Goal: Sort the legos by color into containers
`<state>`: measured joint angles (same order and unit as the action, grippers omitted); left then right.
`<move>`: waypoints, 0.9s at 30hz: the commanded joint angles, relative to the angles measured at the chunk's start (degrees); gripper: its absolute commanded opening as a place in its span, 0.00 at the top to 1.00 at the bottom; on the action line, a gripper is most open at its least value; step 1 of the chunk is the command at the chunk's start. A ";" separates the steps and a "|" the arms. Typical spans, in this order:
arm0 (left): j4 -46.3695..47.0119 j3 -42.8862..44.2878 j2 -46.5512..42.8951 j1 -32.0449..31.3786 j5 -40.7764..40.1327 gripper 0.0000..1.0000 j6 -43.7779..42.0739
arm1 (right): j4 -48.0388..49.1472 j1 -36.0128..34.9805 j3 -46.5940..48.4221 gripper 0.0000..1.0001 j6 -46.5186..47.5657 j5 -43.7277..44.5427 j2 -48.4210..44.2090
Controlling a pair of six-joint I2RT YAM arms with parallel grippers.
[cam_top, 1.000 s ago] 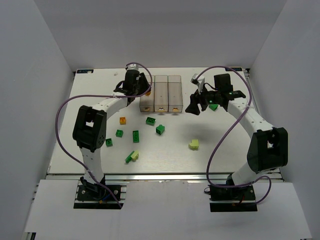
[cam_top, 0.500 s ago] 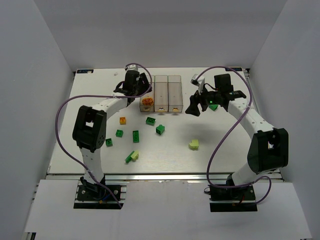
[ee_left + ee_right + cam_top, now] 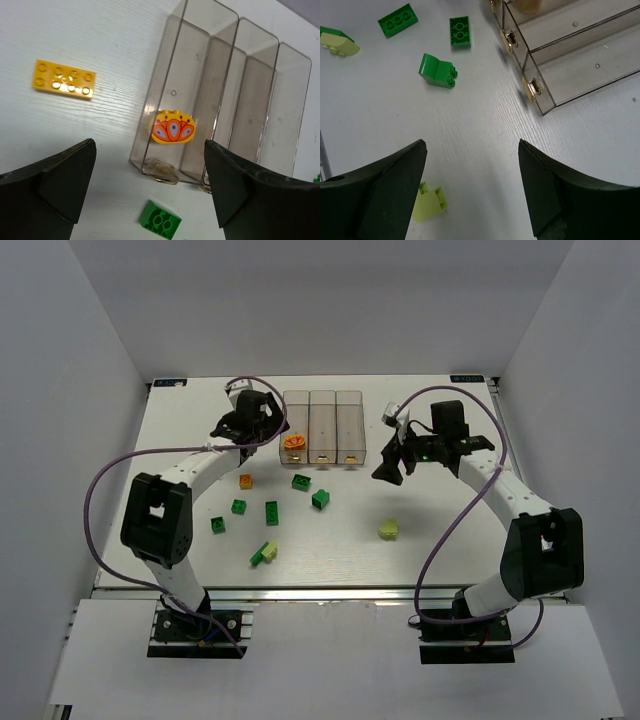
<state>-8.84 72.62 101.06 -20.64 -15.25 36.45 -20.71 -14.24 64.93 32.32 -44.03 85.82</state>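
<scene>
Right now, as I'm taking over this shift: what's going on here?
Two robot arms are sorting toy bricks by color into clear bins. One orange brick lies in the left bin, the left fingers open to the left of it. The right fingers hang open, holding nothing. Green bricks lie loose on the table.

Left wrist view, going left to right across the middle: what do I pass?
Flat orange brick → left container, holding a printed orange brick → middle container → right container.
</scene>
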 commanded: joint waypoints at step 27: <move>-35.18 17.81 6.95 10.45 -6.99 0.05 31.66 | 16.49 0.26 -7.27 0.20 -6.65 1.93 -4.00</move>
<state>-36.23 87.24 105.47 -10.39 -20.86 63.70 -7.03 -14.24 58.22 26.28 -42.44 83.59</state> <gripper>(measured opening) 0.951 0.805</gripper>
